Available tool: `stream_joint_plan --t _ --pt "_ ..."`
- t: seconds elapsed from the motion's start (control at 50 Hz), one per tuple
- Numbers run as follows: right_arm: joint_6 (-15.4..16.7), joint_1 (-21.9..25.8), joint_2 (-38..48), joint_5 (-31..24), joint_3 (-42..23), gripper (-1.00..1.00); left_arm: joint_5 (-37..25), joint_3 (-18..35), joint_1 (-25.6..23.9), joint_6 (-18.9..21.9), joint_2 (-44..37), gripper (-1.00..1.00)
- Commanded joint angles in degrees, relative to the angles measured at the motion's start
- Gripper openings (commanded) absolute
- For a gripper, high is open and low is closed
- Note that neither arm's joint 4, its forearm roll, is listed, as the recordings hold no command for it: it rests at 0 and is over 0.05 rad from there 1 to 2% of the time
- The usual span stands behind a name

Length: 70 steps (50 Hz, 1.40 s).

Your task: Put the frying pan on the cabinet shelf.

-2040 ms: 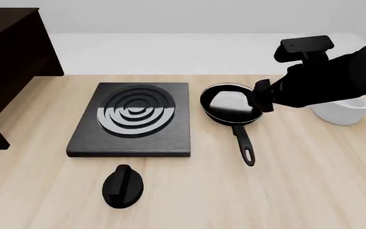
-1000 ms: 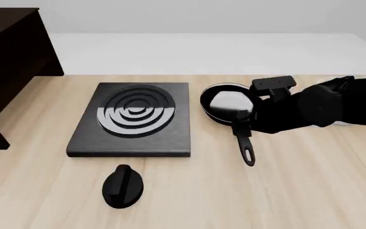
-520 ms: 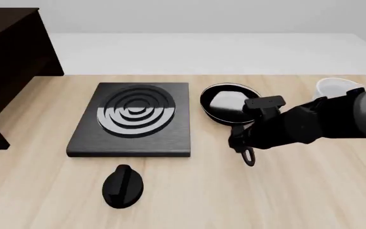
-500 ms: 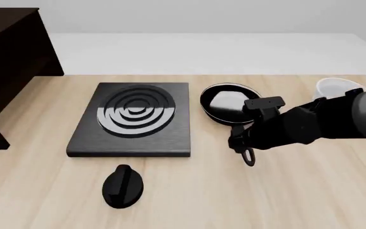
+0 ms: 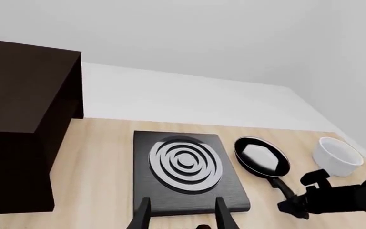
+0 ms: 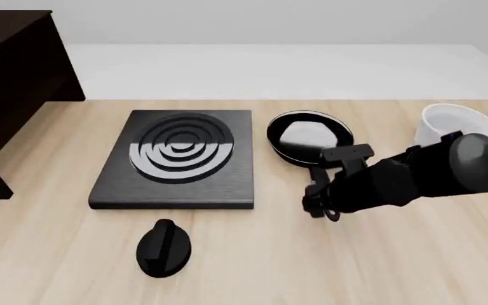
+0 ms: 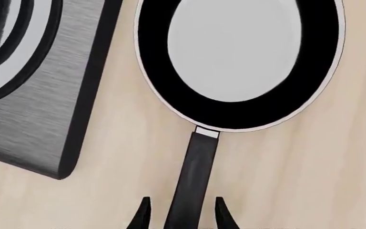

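The frying pan (image 6: 307, 135) lies flat on the table just right of the stove plate, its long handle (image 7: 194, 174) pointing toward the near edge. My right gripper (image 6: 315, 198) is low over the handle's end and open, one finger on each side of the handle (image 7: 181, 217), with small gaps showing. Its body hides most of the handle in the front view. The dark cabinet (image 6: 13, 76) stands at the far left, and its shelf board cannot be told apart in the dark wood. My left gripper (image 5: 183, 218) is high, open and holds nothing.
A black square stove plate (image 6: 176, 159) with rings sits mid-table. A black knob (image 6: 164, 248) lies near its front. A white bowl (image 6: 452, 122) stands at the right behind my right arm. The cabinet (image 5: 24, 119) fills the table's left end.
My right arm has come down and back from over the pan's bowl to the handle's end, its fingers now straddling it. The white bowl is uncovered. The pan has not moved.
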State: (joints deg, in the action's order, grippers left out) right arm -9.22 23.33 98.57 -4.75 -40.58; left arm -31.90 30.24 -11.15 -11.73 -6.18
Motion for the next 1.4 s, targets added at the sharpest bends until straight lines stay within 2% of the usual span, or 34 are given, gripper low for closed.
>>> stream_joint_plan --t 0.02,0.04,0.08,0.12,0.14,0.16,0.26,0.32,0.34,0.36,0.42,0.56,0.6,0.68,0.72,1.0,1.16,1.2,1.24,1.26,1.34,1.4 --pt "1.02 -1.88 0.07 1.21 0.98 -1.0 0.23 -0.39 0.0 0.26 -0.05 1.0" --pt "2.53 -2.55 -0.22 1.0 0.79 -1.0 0.16 -0.27 -0.05 0.22 -0.07 1.0" --pt "1.15 -2.0 -0.27 0.93 1.05 -1.0 0.16 -0.18 -0.08 0.22 -0.13 1.0" --pt "3.96 -4.83 -1.23 0.89 0.13 -1.0 0.17 -0.17 -0.09 0.28 -0.08 1.0" --pt "3.32 -3.85 -0.94 0.9 0.22 -1.0 0.12 -0.12 -0.09 0.27 -0.05 1.0" --pt "4.77 -3.36 -1.13 1.12 0.37 -1.0 0.01 -0.02 -0.1 0.25 -0.07 1.0" --pt "5.95 -5.65 -0.81 3.35 1.46 -1.0 -0.01 -0.25 -0.19 0.35 0.13 1.0" --pt "8.42 -6.08 -0.57 4.91 2.62 -1.0 -0.06 -0.12 -0.15 0.33 0.12 1.0" --pt "8.25 -6.1 -0.66 5.49 2.96 -1.0 0.01 -0.18 -0.17 0.35 0.15 1.0" --pt "9.04 -8.47 -1.17 6.74 3.41 -1.0 0.13 -0.25 -0.18 0.29 0.08 1.0" --pt "8.8 -8.85 -0.96 8.63 4.72 -1.0 0.09 -0.34 -0.34 0.34 0.13 1.0" --pt "10.48 -11.1 -4.17 11.09 6.39 -1.0 0.12 -0.27 -0.27 0.38 0.05 1.0" --pt "12.05 -12.27 -6.41 10.59 6.37 -1.0 0.24 -0.47 -0.32 0.35 0.12 1.0" --pt "10.18 -10.17 -7.08 8.47 6.03 -1.0 -0.05 -0.2 -0.62 0.43 0.1 1.0" --pt "11.91 -10.56 -9.04 7.42 5.49 -1.0 -0.07 -0.14 -0.68 0.57 0.07 1.0" --pt "15.67 -10.64 -15.0 3.9 2.77 -1.0 -0.34 0.26 -0.81 0.53 0.06 1.0" --pt "16.5 -9.89 -17.25 2.32 1.83 -1.0 -0.59 0.25 -1.29 0.17 0.06 1.0" --pt "15.55 -9.53 -17.74 0.99 0.98 -1.0 -0.65 0.25 -1.43 0.15 0.03 1.0" --pt "15.89 -9.57 -17.94 0.62 0.76 -1.0 -0.61 0.2 -1.4 0.17 0.02 1.0" --pt "17.16 -9.32 -18.82 -0.52 -0.43 -1.0 -0.61 0.06 -1.67 0.19 0.07 1.0" --pt "18.2 -9.2 -19.77 -2.33 -2.32 -1.0 -0.43 -0.03 -1.75 0.04 -0.15 1.0" --pt "19.15 -9.25 -20.65 -3.85 -3.87 -1.0 -0.35 -0.07 -1.23 -1.87 -0.5 1.0"
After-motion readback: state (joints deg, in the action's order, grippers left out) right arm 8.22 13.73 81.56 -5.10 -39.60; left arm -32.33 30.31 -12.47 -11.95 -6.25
